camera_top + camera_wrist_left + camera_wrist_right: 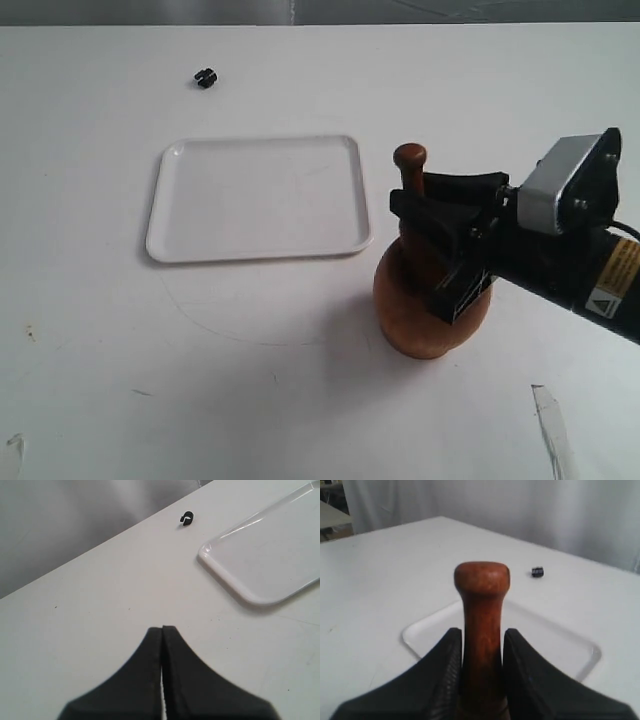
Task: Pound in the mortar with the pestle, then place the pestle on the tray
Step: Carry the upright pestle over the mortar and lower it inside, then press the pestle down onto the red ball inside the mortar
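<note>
The brown wooden mortar [428, 310] stands on the white table, right of the white tray [258, 197]. The pestle [410, 170] stands upright in it, its knobbed end up. My right gripper [432, 212] is shut on the pestle's shaft just above the mortar's mouth; in the right wrist view the pestle [481, 615] sits between both fingers of the right gripper [482, 635], with the tray [545, 647] behind. The mortar's inside is hidden. My left gripper [163, 628] is shut, empty, above bare table near the tray's corner [260, 560]. It is out of the exterior view.
A small black object [205, 77] lies on the table beyond the tray, also seen as the black object [186, 518] and the black object [537, 571]. A scrap of clear tape [552, 420] lies near the front right edge.
</note>
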Robot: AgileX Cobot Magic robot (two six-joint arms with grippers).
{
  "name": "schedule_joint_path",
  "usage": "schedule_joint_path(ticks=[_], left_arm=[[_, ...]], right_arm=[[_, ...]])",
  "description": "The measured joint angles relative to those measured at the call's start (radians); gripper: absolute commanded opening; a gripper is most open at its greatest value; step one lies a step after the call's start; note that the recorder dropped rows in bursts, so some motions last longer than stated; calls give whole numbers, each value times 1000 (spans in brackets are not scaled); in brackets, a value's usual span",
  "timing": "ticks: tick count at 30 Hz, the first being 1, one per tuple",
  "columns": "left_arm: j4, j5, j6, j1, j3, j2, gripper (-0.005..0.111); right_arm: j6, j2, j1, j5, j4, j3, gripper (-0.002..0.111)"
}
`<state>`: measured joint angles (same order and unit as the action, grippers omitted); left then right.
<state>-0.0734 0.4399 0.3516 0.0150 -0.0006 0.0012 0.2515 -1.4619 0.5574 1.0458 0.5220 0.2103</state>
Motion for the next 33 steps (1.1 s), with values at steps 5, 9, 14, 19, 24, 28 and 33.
schedule_joint_path(ticks=[5, 9, 14, 19, 24, 28, 33], left_arm=[[0, 0, 0, 0, 0, 0, 0], [0, 0, 0, 0, 0, 0, 0], [0, 0, 0, 0, 0, 0, 0], [0, 0, 0, 0, 0, 0, 0], [0, 0, 0, 0, 0, 0, 0], [0, 0, 0, 0, 0, 0, 0], [0, 0, 0, 0, 0, 0, 0]], right_arm=[[-68, 143, 0, 27, -23, -9, 0], [-108, 249, 0, 44, -59, -85, 0], [-154, 255, 0, 129, -119, -203, 0], [-152, 182, 0, 162, -157, -205, 0], [-148, 47, 0, 162, -186, -205, 0], [-152, -63, 0, 237, -178, -183, 0], [-194, -61, 0, 234, -173, -168, 0]])
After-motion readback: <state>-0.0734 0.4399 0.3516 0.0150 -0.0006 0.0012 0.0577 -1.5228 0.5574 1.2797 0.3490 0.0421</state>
